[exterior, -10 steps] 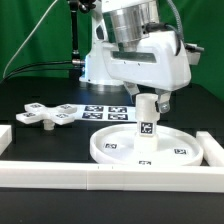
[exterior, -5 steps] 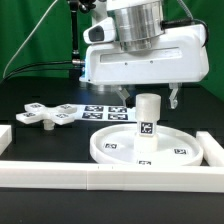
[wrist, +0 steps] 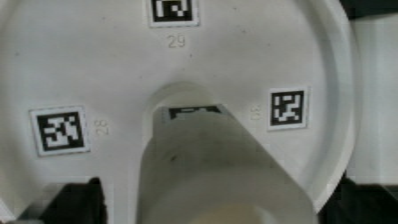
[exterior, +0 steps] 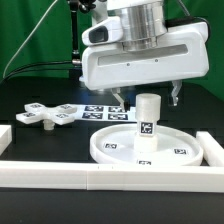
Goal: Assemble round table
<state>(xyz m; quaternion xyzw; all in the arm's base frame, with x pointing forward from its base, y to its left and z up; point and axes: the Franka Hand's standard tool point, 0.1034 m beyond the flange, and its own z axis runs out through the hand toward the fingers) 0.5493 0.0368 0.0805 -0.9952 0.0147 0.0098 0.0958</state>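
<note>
The rimmed round disc (exterior: 118,150) lies flat on the black table (exterior: 40,145), toward the exterior view's right. The only thing inside its rim is the short cylindrical leg (exterior: 147,120), which stands upright at about the middle and shows a square tag on its side. In the wrist view the disc (wrist: 98,70) fills the picture, and the leg (wrist: 214,160) rises from it toward the camera between two tags on the disc floor.

The gripper (exterior: 148,99) hangs just above the leg's top. Its jaws are spread wide, with one finger (exterior: 120,97) on each side of the leg, and neither touches it.

The cross-shaped base piece (exterior: 45,113) stands on the table on a short stem, well apart from the disc on the exterior view's left. The marker board (exterior: 104,110) lies between them, farther back. Long white border rails (exterior: 100,176) run along the near edge and both sides of the table. A green backdrop (exterior: 30,30) hangs behind the arm.
</note>
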